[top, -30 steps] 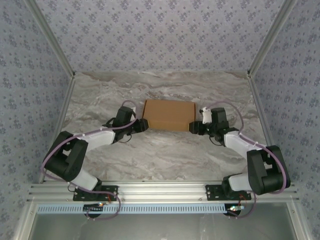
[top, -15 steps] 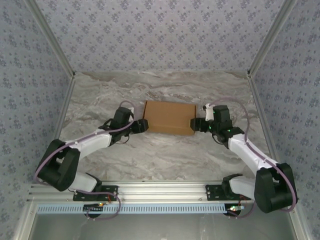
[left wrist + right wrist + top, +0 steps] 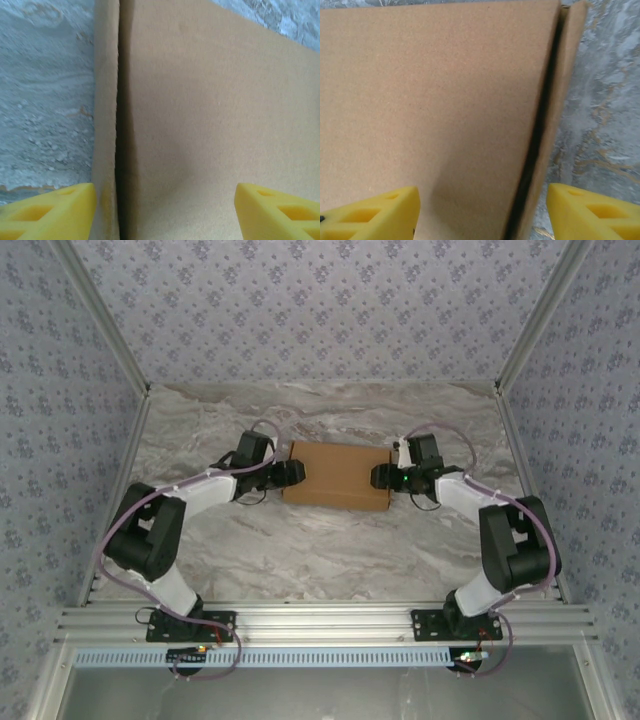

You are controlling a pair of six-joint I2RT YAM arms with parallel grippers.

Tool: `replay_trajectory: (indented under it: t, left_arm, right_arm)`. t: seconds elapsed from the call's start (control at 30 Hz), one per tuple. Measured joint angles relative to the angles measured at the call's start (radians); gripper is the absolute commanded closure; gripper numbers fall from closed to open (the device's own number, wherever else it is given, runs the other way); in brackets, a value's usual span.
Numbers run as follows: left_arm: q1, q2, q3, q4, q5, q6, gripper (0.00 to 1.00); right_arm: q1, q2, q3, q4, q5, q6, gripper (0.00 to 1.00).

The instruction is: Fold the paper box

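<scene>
The paper box [image 3: 337,476] is a closed brown cardboard box lying flat on the marble table [image 3: 330,550]. My left gripper [image 3: 288,473] is at the box's left end, and my right gripper [image 3: 380,478] is at its right end. The left wrist view looks down on the box top [image 3: 210,115], where a dark seam [image 3: 117,125] separates a narrow edge strip. The left gripper [image 3: 165,215] is open, its yellow fingers [image 3: 50,210] spread across that seam. In the right wrist view, the right gripper [image 3: 482,215] is open, straddling the box top [image 3: 435,100] and its seam [image 3: 540,130].
Patterned walls [image 3: 330,310] enclose the table on three sides, with metal posts [image 3: 110,330] at the corners. An aluminium rail [image 3: 330,620] carrying the arm bases runs along the near edge. Bare marble lies in front of and behind the box.
Both grippers have moved inward and back, from beside the box's ends to over them, and their jaws have opened wider. The box has shifted slightly.
</scene>
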Motion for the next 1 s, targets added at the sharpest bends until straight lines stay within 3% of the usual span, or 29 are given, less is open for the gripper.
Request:
replay_trajectory:
  t: [0.3,0.5,0.67,0.8,1.0]
  left_arm:
    - [0.002,-0.004,-0.011,0.001,0.028,-0.019,0.27]
    - [0.0,-0.048,-0.013,-0.047,-0.033,-0.01,0.23]
    - [-0.001,-0.164,-0.039,-0.085,-0.177,0.058,0.16]
    - [-0.001,-0.306,-0.101,-0.075,-0.338,0.136,0.08]
    - [0.027,-0.537,-0.261,0.003,-0.568,0.245,0.01]
  right_arm:
    - [-0.019,0.093,0.087,0.019,-0.038,0.003,0.37]
    - [-0.014,0.097,0.146,-0.062,0.0,-0.041,0.29]
    - [-0.007,-0.043,0.156,-0.142,0.156,-0.109,0.23]
    - [0.002,-0.231,0.14,-0.142,0.346,-0.151,0.11]
    - [0.01,-0.441,-0.023,-0.061,0.624,-0.207,0.01]
